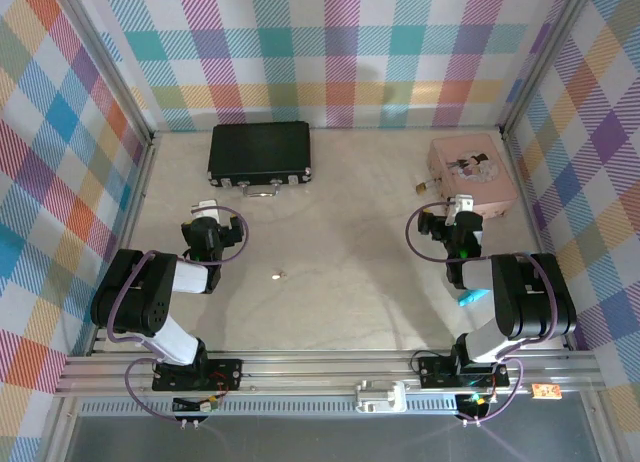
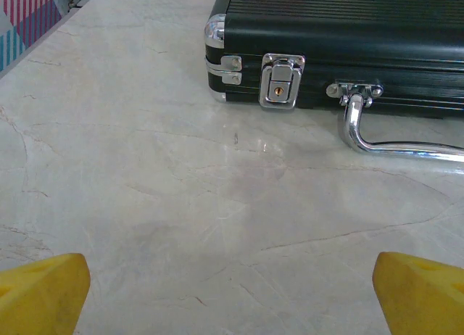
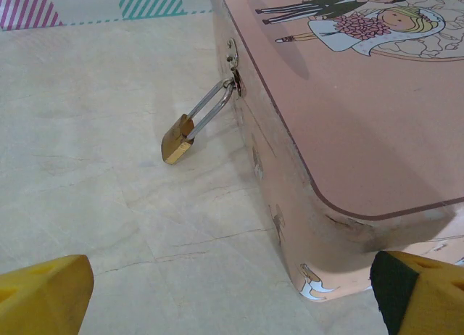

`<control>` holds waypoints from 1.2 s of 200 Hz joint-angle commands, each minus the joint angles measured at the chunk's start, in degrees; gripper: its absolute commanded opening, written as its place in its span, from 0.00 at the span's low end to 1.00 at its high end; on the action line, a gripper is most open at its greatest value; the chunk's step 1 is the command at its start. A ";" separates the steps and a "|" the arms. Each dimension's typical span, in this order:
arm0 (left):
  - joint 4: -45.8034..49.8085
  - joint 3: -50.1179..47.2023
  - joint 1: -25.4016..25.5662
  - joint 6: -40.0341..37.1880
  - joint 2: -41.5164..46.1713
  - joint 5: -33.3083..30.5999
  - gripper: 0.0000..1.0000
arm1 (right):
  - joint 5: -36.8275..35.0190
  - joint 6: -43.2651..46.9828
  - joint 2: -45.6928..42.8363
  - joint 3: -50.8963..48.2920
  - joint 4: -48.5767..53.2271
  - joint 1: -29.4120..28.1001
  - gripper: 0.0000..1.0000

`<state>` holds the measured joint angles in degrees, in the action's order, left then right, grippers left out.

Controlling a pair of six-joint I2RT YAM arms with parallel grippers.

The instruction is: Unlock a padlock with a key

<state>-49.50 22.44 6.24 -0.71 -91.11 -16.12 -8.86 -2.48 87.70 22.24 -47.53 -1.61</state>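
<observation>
The key [image 1: 278, 276] lies flat on the bench [image 1: 350, 292], nearest the bases. Both hands are wide and empty: left hand [image 1: 205, 208] faces the case [image 1: 260, 152], right hand [image 1: 462, 204] faces the padlock [image 3: 181, 135] hanging on the tin [image 3: 348, 132]. The left should probably pinch the key's bow squarely, leaving its blade free

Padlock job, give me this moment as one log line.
padlock: hooked to pink tin | key: loose on table | left hand: open, empty | right hand: open, empty, near padlock
</observation>
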 commanded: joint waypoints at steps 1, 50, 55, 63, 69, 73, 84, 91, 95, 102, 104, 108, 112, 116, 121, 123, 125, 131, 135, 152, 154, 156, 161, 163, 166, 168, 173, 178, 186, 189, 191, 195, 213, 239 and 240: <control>-0.43 0.77 0.06 0.59 0.93 -0.84 1.00 | 0.89 0.22 0.19 0.53 -1.30 -0.29 0.99; -0.43 0.75 0.04 0.58 0.93 -0.84 1.00 | 0.87 0.19 0.19 0.49 -1.27 -0.28 0.99; -0.43 0.69 0.13 0.54 0.93 -0.82 1.00 | 0.93 0.27 0.19 0.55 -1.34 -0.32 0.99; -0.38 0.68 0.02 0.59 0.93 -0.84 1.00 | 0.93 0.20 0.21 0.52 -1.29 -0.32 0.99; -0.51 0.69 0.07 0.62 1.00 -0.84 1.00 | 0.88 0.17 0.19 0.52 -1.32 -0.28 0.99; -0.51 0.68 0.09 0.55 1.00 -0.84 1.00 | 0.95 0.20 0.19 0.54 -1.33 -0.27 0.99; -0.54 0.68 0.08 0.60 1.02 -0.84 1.00 | 0.87 0.20 0.19 0.52 -1.34 -0.28 0.99; -0.51 0.68 0.09 0.54 1.00 -0.84 1.00 | 0.90 0.22 0.19 0.57 -1.33 -0.33 0.99; -0.51 0.68 0.08 0.53 1.02 -0.84 1.00 | 0.90 0.21 0.12 0.52 -1.28 -0.33 0.99; -0.51 0.68 0.07 0.58 1.02 -0.80 1.00 | 0.87 0.20 0.19 0.55 -1.27 -0.33 0.99; -0.51 0.68 0.02 0.57 1.02 -0.81 1.00 | 0.91 0.22 0.19 0.60 -1.32 -0.33 0.99; -0.51 0.75 0.01 0.57 1.02 -0.84 1.00 | 0.94 0.20 0.19 0.61 -1.29 -0.28 0.99; -0.51 0.68 0.13 0.58 1.01 -0.84 1.00 | 0.90 0.18 0.18 0.61 -1.33 -0.31 0.99; -0.51 0.68 0.07 0.54 0.98 -0.84 1.00 | 0.88 0.19 0.20 0.61 -1.34 -0.30 0.99; -0.51 0.68 0.07 0.55 1.01 -0.84 1.00 | 0.92 0.22 0.19 0.61 -1.30 -0.28 0.99; -0.51 0.68 0.08 0.60 0.98 -0.84 1.00 | 0.90 0.20 0.19 0.61 -1.33 -0.29 0.99; -0.51 0.72 0.09 0.55 1.03 -0.84 1.00 | 0.87 0.24 0.19 0.61 -1.34 -0.32 0.99; -0.51 0.68 0.02 0.56 1.02 -0.82 1.00 | 0.95 0.19 0.19 0.61 -1.23 -0.32 0.99; -0.51 0.69 0.05 0.57 1.02 -0.82 1.00 | 0.94 0.20 0.19 0.61 -1.24 -0.33 0.99; -0.43 0.68 0.00 0.54 1.02 -0.76 1.00 | 0.89 0.28 0.11 0.40 -1.51 -0.33 0.99; -0.43 0.68 0.02 0.54 0.98 -0.78 1.00 | 0.92 0.28 0.06 0.36 -1.53 -0.33 0.99; -0.43 0.68 0.03 0.56 0.95 -0.76 1.00 | 0.89 0.35 0.02 0.35 -1.57 -0.29 0.99; -0.51 0.68 0.03 0.55 1.02 -0.83 1.00 | 0.71 0.32 -0.22 0.55 -1.10 -0.35 0.99; -0.56 0.61 0.07 0.54 1.02 -0.80 1.00 | 0.55 0.29 -0.48 0.79 -0.49 -0.37 0.99; -0.59 0.55 0.04 0.56 0.98 -0.83 1.00 | 0.32 0.24 -0.79 1.10 0.33 -0.37 0.99; -0.67 0.52 0.05 0.54 1.08 -0.84 1.00 | 0.22 0.25 -1.09 1.30 0.97 -0.38 0.99; -0.96 0.31 0.06 0.49 1.09 -0.95 1.00 | 0.52 0.21 -1.68 1.71 2.38 -0.41 0.99; -1.36 0.20 0.27 0.49 1.23 -1.91 1.00 | 0.89 0.60 -1.74 1.67 2.00 -0.48 0.99; -0.66 0.24 0.57 0.69 2.02 -3.48 1.00 | 0.19 0.98 -2.27 1.74 2.45 -0.96 0.99; 0.09 0.28 0.57 0.78 2.45 -3.25 1.00 | -0.40 1.01 -2.68 1.82 2.91 -1.13 0.99; 0.36 0.21 0.60 0.77 2.68 -3.05 1.00 | -0.94 1.06 -3.10 1.95 3.50 -1.28 0.99; -0.08 0.02 0.54 0.59 2.75 -2.77 1.00 | -1.79 1.01 -4.15 2.40 5.39 -1.58 0.99; -1.21 -0.40 1.63 -0.89 3.22 -3.43 1.00 | -3.19 -0.45 -9.73 6.31 18.70 -1.82 0.99; 13.04 4.57 3.36 -1.13 10.68 -8.51 1.00 | -5.08 -6.47 -16.13 11.93 33.26 -1.73 0.99; 13.78 4.91 3.35 -1.05 10.99 -8.54 1.00 | -5.14 -6.83 -16.32 12.03 33.80 -1.73 0.99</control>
<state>-47.09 22.59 8.14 -1.08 -87.22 -19.94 -11.27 -3.77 77.10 28.49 -29.30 -3.09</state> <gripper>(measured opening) 0.997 0.989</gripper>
